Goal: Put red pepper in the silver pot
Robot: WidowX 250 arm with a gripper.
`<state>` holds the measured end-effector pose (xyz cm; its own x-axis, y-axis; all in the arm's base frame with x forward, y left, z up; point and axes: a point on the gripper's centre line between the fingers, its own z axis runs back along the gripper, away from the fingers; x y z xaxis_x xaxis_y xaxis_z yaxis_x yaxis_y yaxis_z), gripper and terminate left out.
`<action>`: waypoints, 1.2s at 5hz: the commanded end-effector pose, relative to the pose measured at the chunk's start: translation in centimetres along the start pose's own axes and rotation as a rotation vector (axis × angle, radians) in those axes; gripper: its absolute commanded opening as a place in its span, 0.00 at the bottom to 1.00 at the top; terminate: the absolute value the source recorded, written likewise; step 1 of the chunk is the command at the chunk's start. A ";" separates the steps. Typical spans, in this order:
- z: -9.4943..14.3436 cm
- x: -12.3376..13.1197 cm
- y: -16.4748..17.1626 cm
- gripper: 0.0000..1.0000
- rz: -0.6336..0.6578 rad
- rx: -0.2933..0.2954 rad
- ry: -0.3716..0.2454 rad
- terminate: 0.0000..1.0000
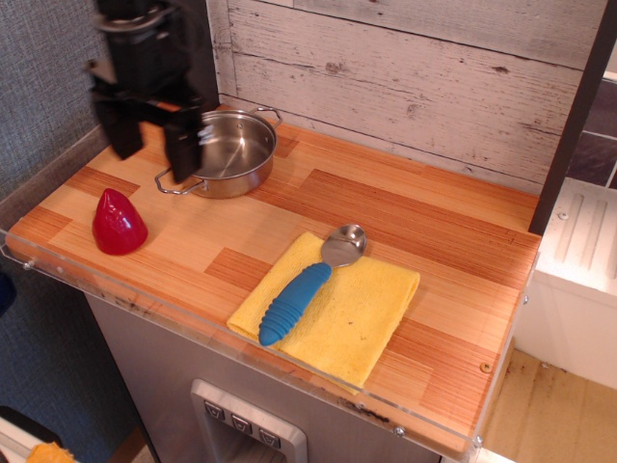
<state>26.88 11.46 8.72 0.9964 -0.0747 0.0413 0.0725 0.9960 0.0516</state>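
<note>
No readable text, labels, brands or numbers anywhere: checked pot, pepper, spoon, cloth, wall planks (only wood grain).

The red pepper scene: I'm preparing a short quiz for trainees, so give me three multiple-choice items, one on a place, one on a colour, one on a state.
1. Where does the red pepper lie?
A. inside the silver pot
B. on the wooden counter near its front left corner
C. on the yellow cloth

2. What colour is the spoon handle?
A. blue
B. green
C. black

3. What state is the end effector in?
A. shut on the pepper
B. shut on the spoon
C. open, holding nothing

Key: 1 B, the pepper sits on bare counter, apart from the silver pot. 2 A, the ribbed handle on the yellow cloth is blue. 3 C, its fingers stand apart above the counter.
</note>
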 end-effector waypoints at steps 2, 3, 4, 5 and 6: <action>-3.8 -0.8 3.7 1.00 0.053 0.052 0.062 0.00; -4.7 -1.0 4.1 1.00 0.060 0.046 0.088 0.00; -5.2 -1.1 4.1 1.00 0.054 0.043 0.090 0.00; -4.9 -1.0 3.2 0.00 0.021 0.052 0.069 0.00; -3.9 -1.1 2.6 0.00 0.000 0.065 0.046 0.00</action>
<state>25.79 14.02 3.52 0.9975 -0.0591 -0.0381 0.0622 0.9945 0.0846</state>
